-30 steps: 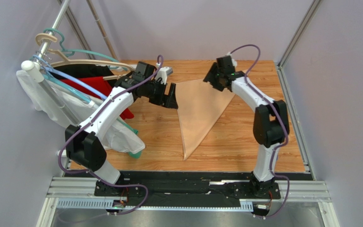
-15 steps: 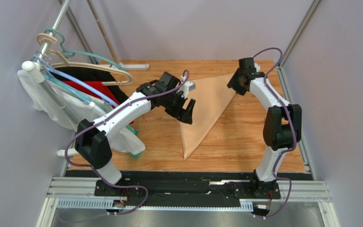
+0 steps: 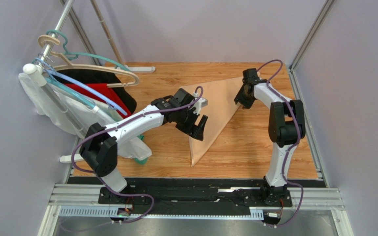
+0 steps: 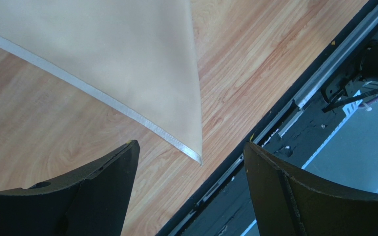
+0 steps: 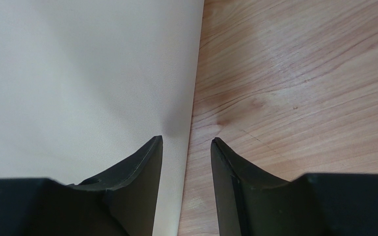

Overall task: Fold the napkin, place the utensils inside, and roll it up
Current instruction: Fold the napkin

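We see the left pincer (image 4: 191,147) spread wide, holding nothing, hanging over the napkin (image 3: 211,113) at its left hem, near the pointed near corner. The right pincer (image 5: 186,140) is parted by a narrow gap, astride the napkin's right edge: one finger over cloth, one over bare wood. We cannot tell contact. The napkin lies flat, a folded triangle mid-bench (image 3: 247,142). Garments on hangers (image 3: 96,92) at left, plain lilac walls around.

A robotics lab cell: plain lilac walls (image 3: 201,29) enclose a wood-grain tabletop (image 3: 255,142), with two arms (image 3: 127,125) bolted to an aluminium rail (image 3: 316,199).
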{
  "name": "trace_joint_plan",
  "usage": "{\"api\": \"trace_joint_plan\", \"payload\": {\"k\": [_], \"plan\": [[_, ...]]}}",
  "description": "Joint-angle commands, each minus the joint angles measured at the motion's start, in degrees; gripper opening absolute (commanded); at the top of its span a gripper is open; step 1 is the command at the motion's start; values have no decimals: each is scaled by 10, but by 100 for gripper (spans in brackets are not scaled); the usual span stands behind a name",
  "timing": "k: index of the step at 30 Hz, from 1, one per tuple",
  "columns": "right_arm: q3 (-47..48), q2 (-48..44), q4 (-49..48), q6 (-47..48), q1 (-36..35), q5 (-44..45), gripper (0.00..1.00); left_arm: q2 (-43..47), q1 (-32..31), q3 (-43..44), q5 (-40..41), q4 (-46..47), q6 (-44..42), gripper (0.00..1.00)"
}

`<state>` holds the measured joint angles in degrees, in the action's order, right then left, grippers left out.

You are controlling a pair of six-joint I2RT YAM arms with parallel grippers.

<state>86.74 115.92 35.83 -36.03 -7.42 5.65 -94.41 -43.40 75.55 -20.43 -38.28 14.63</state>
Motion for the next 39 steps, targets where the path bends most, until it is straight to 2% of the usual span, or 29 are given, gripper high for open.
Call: {"api": "trace_joint_plan", "payload": {"k": [1, 8, 12, 20, 22, 26, 31, 39], "plan": [[27, 23, -1, 8, 2, 2, 44, 6, -5, -12, -6, 54, 32, 87], [33, 41, -15, 4, 2, -7, 41, 6, -7, -29, -7, 66, 34, 87], [27, 43, -11, 4, 4, -1, 31, 5, -8, -34, -6, 65, 33, 86], [-5, 34, -9, 10, 8, 16, 16, 12, -10, -47, -6, 66, 32, 87], [-9, 33, -10, 13, 10, 17, 7, 10, -16, -52, -6, 71, 33, 87], [-10, 35, -9, 18, 14, 12, 0, 8, -26, -63, -6, 86, 37, 86], [-22, 32, -2, 25, 17, 12, 0, 3, -34, -83, -16, 121, 61, 86], [-89, -10, -14, 31, 19, 22, 0, -5, -86, -134, -57, 225, 109, 86]]}}
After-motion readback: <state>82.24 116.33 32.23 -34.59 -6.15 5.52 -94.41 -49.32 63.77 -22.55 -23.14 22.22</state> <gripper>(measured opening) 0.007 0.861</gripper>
